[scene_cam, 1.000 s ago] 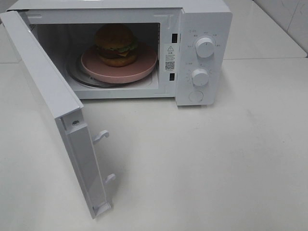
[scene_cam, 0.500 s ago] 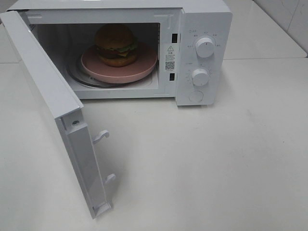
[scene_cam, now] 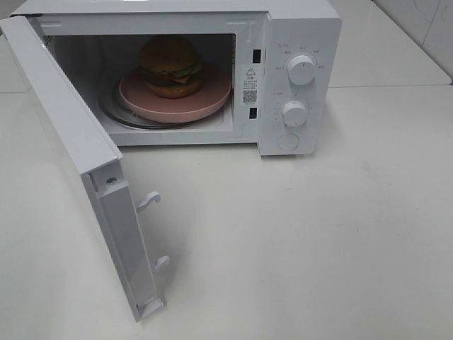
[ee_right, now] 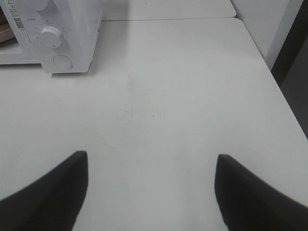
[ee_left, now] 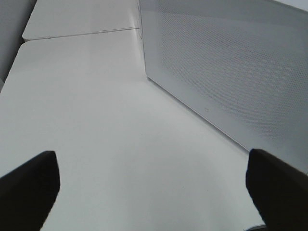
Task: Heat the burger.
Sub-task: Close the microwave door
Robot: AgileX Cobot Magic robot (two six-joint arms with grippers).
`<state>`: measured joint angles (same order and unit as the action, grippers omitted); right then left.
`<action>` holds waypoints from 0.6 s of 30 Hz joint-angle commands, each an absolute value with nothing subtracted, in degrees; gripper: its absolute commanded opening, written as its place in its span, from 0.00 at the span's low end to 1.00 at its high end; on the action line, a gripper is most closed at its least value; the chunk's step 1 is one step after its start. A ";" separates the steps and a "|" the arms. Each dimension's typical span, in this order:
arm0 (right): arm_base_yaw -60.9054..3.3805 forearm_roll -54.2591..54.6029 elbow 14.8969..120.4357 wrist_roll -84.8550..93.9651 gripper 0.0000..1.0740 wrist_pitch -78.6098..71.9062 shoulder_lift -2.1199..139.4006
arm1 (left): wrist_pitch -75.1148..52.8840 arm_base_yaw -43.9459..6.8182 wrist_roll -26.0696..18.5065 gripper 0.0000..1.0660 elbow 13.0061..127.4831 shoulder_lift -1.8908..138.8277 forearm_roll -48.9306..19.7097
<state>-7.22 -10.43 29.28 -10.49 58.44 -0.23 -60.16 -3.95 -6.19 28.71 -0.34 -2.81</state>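
The burger point(scene_cam: 170, 65) sits on a round pink plate point(scene_cam: 216, 95) inside the white microwave point(scene_cam: 301, 28). Its door point(scene_cam: 64, 106) is swung wide open toward the front left. Neither gripper appears in the high view. My left gripper point(ee_left: 153, 190) is open above the bare table, and the door's perforated outer face point(ee_left: 231, 62) is close beside it. My right gripper point(ee_right: 151, 190) is open over the table in front of the microwave's control panel point(ee_right: 72, 29), well apart from it. Nothing is between either pair of fingers.
Two white knobs point(scene_cam: 301, 69) point(scene_cam: 294, 113) and a round button point(scene_cam: 288, 142) are on the panel. Door latch hooks point(scene_cam: 150, 200) stick out from the door's edge. The table's right edge point(ee_right: 284, 96) shows in the right wrist view. A seam point(ee_left: 82, 32) splits the tabletop.
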 commanded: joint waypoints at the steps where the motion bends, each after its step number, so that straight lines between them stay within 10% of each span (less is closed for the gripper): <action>1: -6.76 -10.43 29.16 -10.60 0.66 58.04 -1.78 | -59.59 -4.18 -6.19 0.92 28.53 -1.32 -2.75; 16: -6.76 -10.43 29.16 -10.60 0.66 58.04 -1.78 | -51.85 -4.18 -5.84 0.88 30.83 0.86 -3.38; 18: -6.76 -10.43 29.16 -10.60 0.66 58.04 -1.78 | -46.41 -4.18 -5.50 0.71 30.77 4.07 -3.44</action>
<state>-7.22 -10.43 29.28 -10.49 58.44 -0.23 -50.76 -3.95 -6.13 30.42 2.23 -2.92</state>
